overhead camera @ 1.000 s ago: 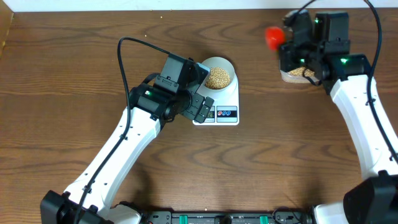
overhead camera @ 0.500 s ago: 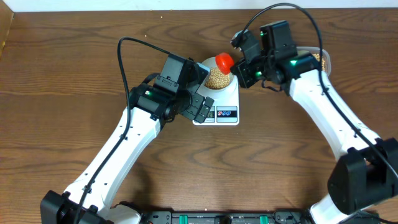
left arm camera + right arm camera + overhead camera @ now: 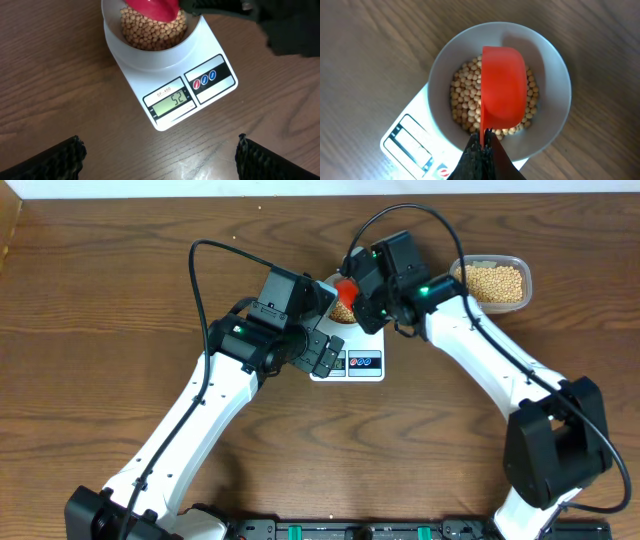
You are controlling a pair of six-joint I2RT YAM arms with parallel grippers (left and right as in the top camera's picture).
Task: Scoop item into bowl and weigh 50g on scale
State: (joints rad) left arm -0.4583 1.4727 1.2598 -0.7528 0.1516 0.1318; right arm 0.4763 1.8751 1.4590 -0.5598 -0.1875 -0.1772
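The pale bowl stands on the white scale and holds a layer of tan beans. My right gripper is shut on the thin handle of a red scoop, which hangs over the middle of the bowl and shows only smooth red; no beans are visible in it. From overhead the scoop covers the bowl's far side. My left gripper stands open over bare wood just in front of the scale, holding nothing. The display is lit.
A clear plastic tub with more beans stands at the back right, behind my right arm. The left arm's black cable loops over the table left of the scale.
My right arm has swung left from the tub, carrying the red scoop to a spot over the bowl. The left arm has not moved.
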